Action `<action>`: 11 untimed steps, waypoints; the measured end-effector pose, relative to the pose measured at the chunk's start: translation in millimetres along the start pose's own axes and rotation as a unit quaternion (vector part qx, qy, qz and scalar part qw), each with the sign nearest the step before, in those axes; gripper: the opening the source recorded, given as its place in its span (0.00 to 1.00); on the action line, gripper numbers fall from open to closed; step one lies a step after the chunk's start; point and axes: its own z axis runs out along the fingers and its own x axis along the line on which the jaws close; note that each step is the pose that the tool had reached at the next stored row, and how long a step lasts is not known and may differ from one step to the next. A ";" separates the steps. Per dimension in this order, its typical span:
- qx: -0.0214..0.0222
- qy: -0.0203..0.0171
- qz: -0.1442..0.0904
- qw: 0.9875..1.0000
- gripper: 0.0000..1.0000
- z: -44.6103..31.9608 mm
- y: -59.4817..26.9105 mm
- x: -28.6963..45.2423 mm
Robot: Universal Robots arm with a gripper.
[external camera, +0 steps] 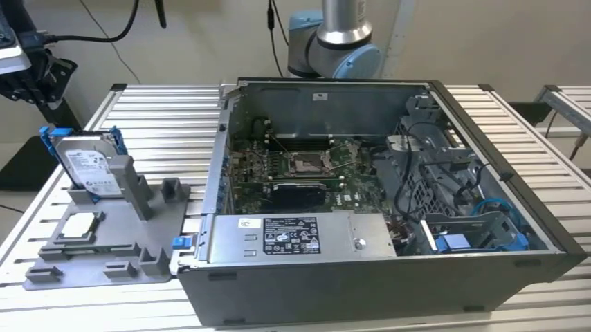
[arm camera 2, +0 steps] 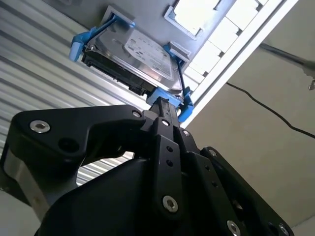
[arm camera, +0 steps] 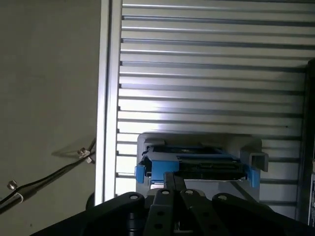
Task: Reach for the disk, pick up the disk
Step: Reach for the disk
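Silver, white-labelled disk [external camera: 91, 164] in blue frame; stand [external camera: 138, 238] apparently grey.

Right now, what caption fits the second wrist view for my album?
The gripper close to the blue-framed disk on its grey holder.

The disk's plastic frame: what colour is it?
Bright blue, around the silver disk; the second wrist view shows it best.

End effector [arm camera 2: 166, 105] covers part of disk [arm camera 2: 142, 54] in both wrist views. Exterior view: disk bottom hidden inside grey holder [external camera: 138, 190]; arm [external camera: 337, 31] cut off at top edge.
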 end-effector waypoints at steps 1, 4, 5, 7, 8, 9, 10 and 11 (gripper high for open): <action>0.000 0.000 0.000 1.000 0.00 0.1 -0.1 0.0; 0.000 0.000 0.000 1.000 0.00 0.1 -0.4 0.0; 0.000 0.000 0.000 1.000 0.00 0.1 -0.6 0.0; 0.000 0.000 0.000 1.000 0.00 0.0 -0.7 -0.1; 0.000 0.000 0.000 1.000 0.00 0.1 -0.7 -0.1; 0.000 0.000 0.000 1.000 0.00 0.0 -0.8 -0.1; 0.000 0.000 0.000 1.000 0.00 0.0 -0.8 0.0; 0.000 0.000 0.000 1.000 0.00 0.1 -0.9 0.0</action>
